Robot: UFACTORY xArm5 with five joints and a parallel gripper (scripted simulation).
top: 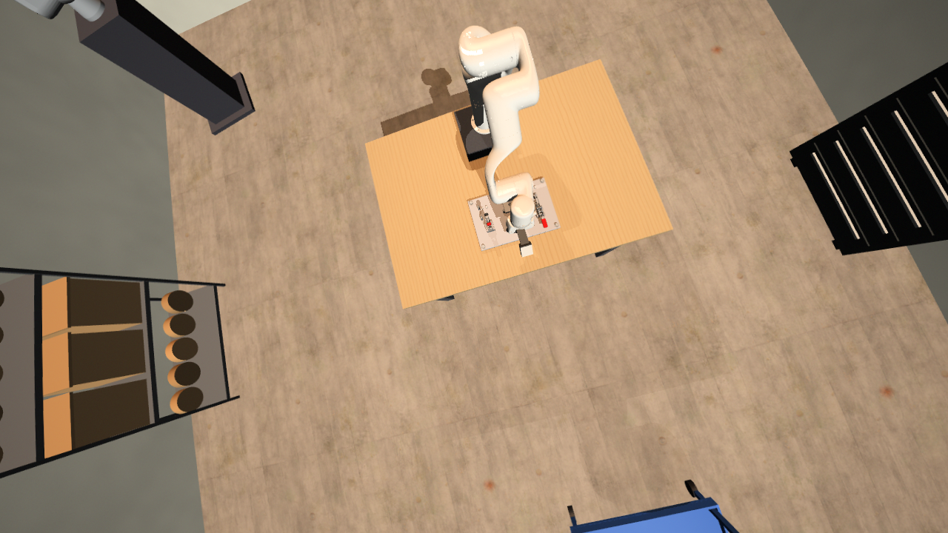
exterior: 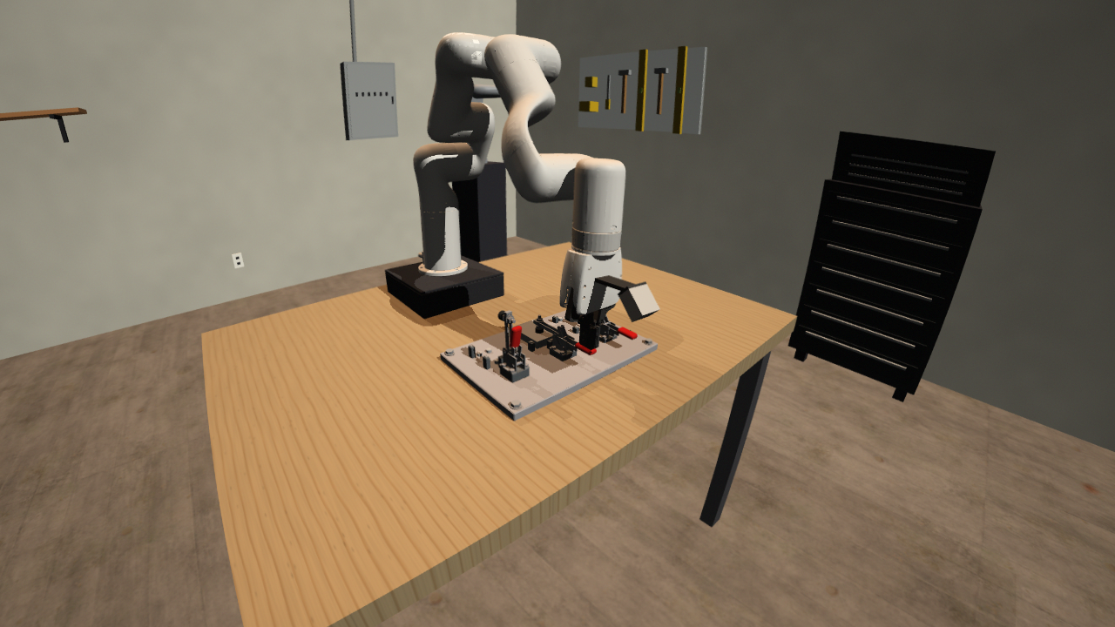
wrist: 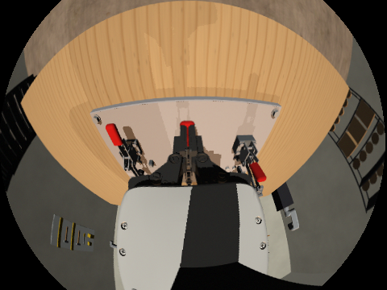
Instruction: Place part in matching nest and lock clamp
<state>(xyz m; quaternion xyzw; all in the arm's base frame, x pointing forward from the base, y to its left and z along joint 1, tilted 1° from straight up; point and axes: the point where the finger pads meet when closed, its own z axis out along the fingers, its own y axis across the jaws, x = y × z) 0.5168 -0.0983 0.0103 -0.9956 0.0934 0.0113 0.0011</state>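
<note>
Wooden surface [top: 430, 265] [exterior: 350, 436] [wrist: 226, 48] carries the pale fixture plate [top: 486, 241] [exterior: 545, 389] [wrist: 161, 110]; the part to be nested cannot be made out in any view, so its place cannot be told; the pincer [top: 512, 226] [exterior: 590, 336] [wrist: 187, 134] is closed, its tips low at the middle clamp's red handle [exterior: 586, 349] [wrist: 187, 123], though whether they touch it cannot be told; exterior and wrist views show that handle, while the arm [top: 505, 126] [exterior: 598, 198] hides it from the top; one outer red handle [top: 489, 223] [exterior: 516, 336] [wrist: 257, 172] stands upright in the exterior view, something the top view cannot convey; the other outer one [top: 543, 223] [exterior: 627, 333] [wrist: 114, 134] lies low; only the top view shows the blue cart [top: 649, 520].
</note>
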